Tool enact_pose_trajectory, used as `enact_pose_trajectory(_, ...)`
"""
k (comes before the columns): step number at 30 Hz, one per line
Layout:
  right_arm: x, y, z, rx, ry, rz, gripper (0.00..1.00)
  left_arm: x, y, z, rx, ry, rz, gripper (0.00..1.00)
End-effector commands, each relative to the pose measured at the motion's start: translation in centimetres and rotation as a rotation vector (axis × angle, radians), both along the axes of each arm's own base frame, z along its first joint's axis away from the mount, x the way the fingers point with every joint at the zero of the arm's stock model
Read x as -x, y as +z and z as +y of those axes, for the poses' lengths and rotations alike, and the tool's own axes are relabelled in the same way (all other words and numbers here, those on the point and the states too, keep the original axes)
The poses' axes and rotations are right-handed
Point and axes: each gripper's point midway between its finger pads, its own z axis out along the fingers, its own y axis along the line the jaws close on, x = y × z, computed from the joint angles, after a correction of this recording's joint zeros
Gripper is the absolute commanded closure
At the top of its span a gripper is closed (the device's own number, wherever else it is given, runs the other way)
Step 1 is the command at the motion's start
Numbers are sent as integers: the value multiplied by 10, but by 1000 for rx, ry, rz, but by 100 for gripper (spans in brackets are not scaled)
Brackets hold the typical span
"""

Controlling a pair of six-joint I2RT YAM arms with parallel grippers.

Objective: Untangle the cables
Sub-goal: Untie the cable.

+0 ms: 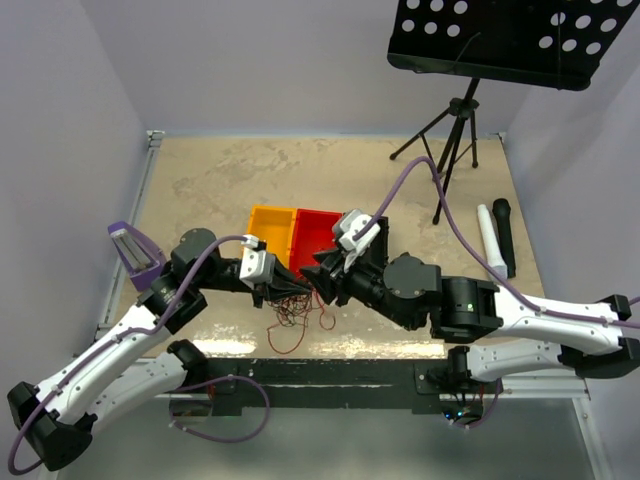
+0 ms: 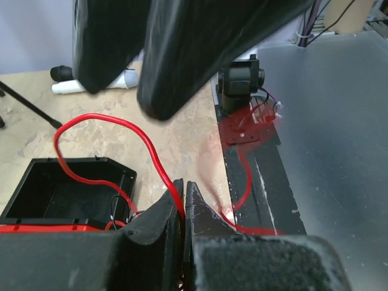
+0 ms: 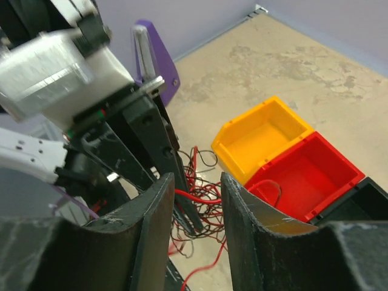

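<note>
The cables are a snarl of thin red and dark wires hanging from my left gripper above the table near its front edge, with loose red loops trailing toward the edge. My left gripper is at the snarl's left side. In the left wrist view it is shut on a red wire that loops up and left. My right gripper is at the snarl's right side. In the right wrist view it is open, with the snarl behind it and a red strand crossing the gap.
A yellow bin and a red bin stand just behind the snarl; a black bin is beside them. A music stand is at the back right, with a white tube and a black microphone nearby. A purple holder is left.
</note>
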Motion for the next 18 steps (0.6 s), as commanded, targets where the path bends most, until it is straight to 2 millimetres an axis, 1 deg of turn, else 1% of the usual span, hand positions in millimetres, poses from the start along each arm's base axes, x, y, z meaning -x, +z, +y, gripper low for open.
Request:
enact_pose_trajectory(1, 5, -8, 1, 108, 75, -82, 58, 13, 23, 3, 17, -83, -74, 100)
enact_pose_trajectory(5, 6, -4, -3, 139, 104, -138, 55, 15, 25, 4, 8, -96, -83, 100)
enact_pose_trajectory(7, 6, -6, -7, 182, 115, -171, 55, 15, 25, 4, 7, -92, -92, 100)
enact_pose_trajectory(13, 8, -30, -6, 316, 113, -178, 53, 9, 20, 6, -21, -60, -116, 100)
enact_pose_trajectory(18, 17, -32, -4, 311, 163, -163, 51, 5, 20, 7, -27, -40, -132, 100)
